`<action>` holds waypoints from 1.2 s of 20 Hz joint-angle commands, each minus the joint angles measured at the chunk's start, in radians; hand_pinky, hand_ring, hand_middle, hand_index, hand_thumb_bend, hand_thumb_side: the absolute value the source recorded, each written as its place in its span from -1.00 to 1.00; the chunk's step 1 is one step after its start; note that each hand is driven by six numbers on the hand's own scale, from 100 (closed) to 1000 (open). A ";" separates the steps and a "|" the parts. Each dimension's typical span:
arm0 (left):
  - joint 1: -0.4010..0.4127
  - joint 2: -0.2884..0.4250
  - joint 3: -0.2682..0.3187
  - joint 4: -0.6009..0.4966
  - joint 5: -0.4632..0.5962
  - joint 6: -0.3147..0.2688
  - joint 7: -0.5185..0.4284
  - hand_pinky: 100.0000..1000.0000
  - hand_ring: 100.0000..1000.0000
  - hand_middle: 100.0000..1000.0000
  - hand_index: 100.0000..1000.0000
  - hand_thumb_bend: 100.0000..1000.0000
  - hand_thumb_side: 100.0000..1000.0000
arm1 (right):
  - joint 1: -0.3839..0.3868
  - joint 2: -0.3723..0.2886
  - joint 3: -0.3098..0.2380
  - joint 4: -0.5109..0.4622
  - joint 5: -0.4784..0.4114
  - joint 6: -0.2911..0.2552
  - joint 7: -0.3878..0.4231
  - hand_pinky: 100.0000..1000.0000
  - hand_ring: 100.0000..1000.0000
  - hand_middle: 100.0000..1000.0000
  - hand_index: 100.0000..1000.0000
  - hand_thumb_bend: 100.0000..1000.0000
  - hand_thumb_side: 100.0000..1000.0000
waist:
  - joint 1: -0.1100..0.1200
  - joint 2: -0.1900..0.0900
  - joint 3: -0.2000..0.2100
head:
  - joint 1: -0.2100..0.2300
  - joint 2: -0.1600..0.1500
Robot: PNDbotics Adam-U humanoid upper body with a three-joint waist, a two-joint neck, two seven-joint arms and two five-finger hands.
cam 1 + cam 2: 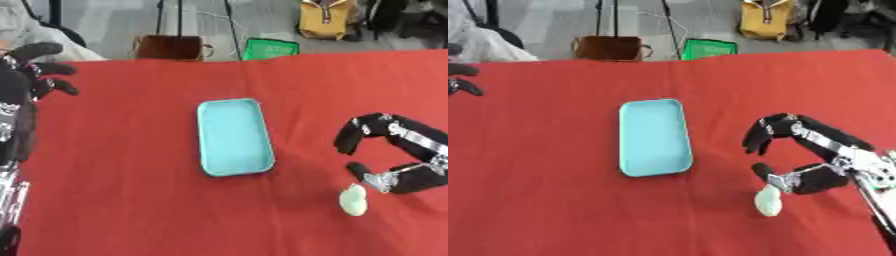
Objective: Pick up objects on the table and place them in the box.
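Pale green and small, the object (353, 199) lies on the red table (122, 165), right of the box (234, 136) and nearer the front edge. Its shape is a rounded lump. The right hand (798, 152) sits just above it, fingers (760, 134) curved over and thumb (765, 172) low, with a wide gap between them; the thumb tip is above the object, clear of it. The teal box lies flat mid-table, holding nothing. The left hand (31, 75) is raised at the left edge, fingers spread.
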 commanded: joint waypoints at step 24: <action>-0.009 0.023 0.000 -0.019 -0.002 0.000 -0.003 -0.05 0.26 0.44 0.56 -0.04 0.47 | 0.010 -0.114 0.047 -0.027 0.102 -0.290 0.264 0.18 0.38 0.40 0.40 -0.44 -0.90 | -0.010 -0.015 0.003 | -0.005 -0.007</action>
